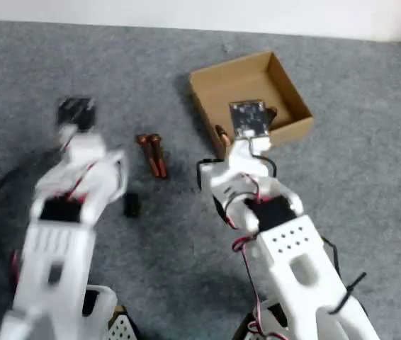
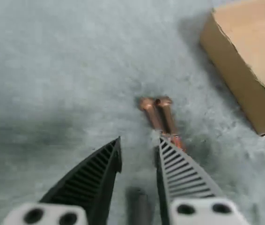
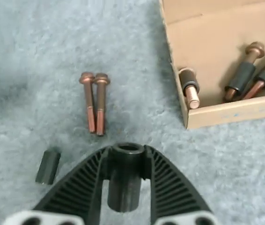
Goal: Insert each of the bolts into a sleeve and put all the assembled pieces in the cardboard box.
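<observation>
Up close, the left gripper (image 2: 137, 145) hangs over grey carpet (image 1: 44, 71), fingers spread and empty, with a loose sleeve (image 1: 131, 204) lying close by. Two bare bolts (image 1: 152, 154) lie side by side just beyond. Rightward, the right gripper (image 3: 126, 151) clamps an upright sleeve (image 3: 124, 187), just near of the cardboard box (image 1: 243, 81) — three assembled pieces (image 3: 241, 75) lie inside.

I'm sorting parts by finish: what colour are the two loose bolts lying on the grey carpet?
Coppery orange-brown. The bolts show best in the right wrist view.
</observation>
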